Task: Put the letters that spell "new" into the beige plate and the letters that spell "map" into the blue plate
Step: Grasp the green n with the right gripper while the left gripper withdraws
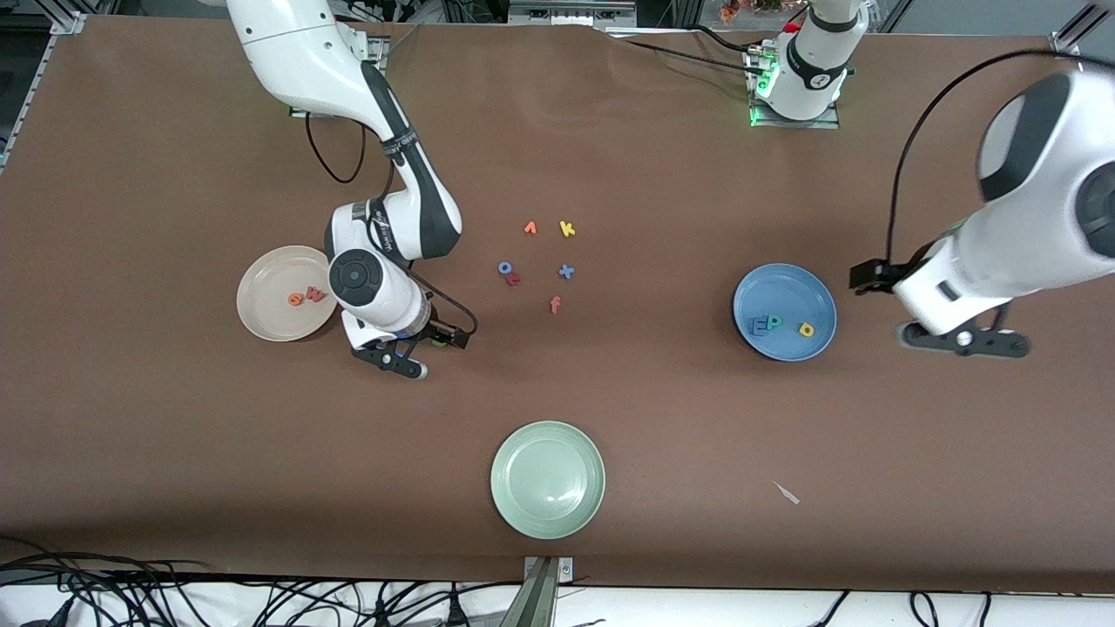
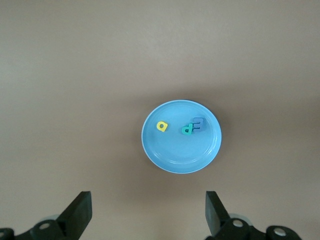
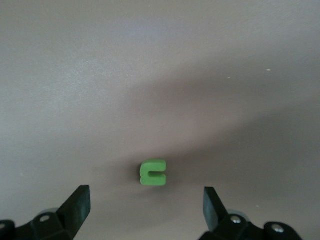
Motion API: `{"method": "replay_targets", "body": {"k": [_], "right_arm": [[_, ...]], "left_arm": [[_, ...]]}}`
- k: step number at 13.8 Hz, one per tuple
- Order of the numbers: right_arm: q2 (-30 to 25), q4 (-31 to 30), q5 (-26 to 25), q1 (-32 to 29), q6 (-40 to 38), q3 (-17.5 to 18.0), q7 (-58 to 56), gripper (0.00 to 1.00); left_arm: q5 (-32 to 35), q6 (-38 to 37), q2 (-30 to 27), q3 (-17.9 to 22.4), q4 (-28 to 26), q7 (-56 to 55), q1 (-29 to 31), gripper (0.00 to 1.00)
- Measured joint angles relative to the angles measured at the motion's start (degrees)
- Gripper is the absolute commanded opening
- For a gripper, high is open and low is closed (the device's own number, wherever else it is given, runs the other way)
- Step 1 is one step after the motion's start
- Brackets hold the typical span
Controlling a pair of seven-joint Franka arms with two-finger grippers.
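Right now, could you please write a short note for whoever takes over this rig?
Left gripper: open, empty, in the air beside the blue plate.
Right gripper: open, over the green n, which lies on the table beside the beige plate.
Done: blue m, teal p and yellow a are in the blue plate; orange e and pinkish-red w are in the beige plate.
Left: put the n into the beige plate.

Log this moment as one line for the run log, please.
blue plate: m, a, p in | beige plate: e, w in | green n: on table under open right end effector | left end effector: open above blue plate
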Motion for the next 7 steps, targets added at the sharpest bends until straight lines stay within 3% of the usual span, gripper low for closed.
{"method": "replay_targets", "body": {"k": [3, 4, 7], "right_arm": [[0.84, 0.0, 0.01, 0.16, 0.87, -0.01, 0.03, 0.94], [1.0, 0.0, 0.01, 0.16, 1.25, -0.02, 0.03, 0.92], [1.9, -0.09, 0.01, 0.15, 3.31, 0.03, 0.03, 0.84]], "left_arm": [[-1.08, -0.05, -1.07, 1.39, 1.84, -0.24, -1.06, 1.0], [-2.62, 0.36, -2.01, 4.52, 1.68, -0.67, -3.1, 1.0], [-11.03, 2.37, -8.15, 19.74, -3.38, -1.12, -12.95, 1.0]]}}
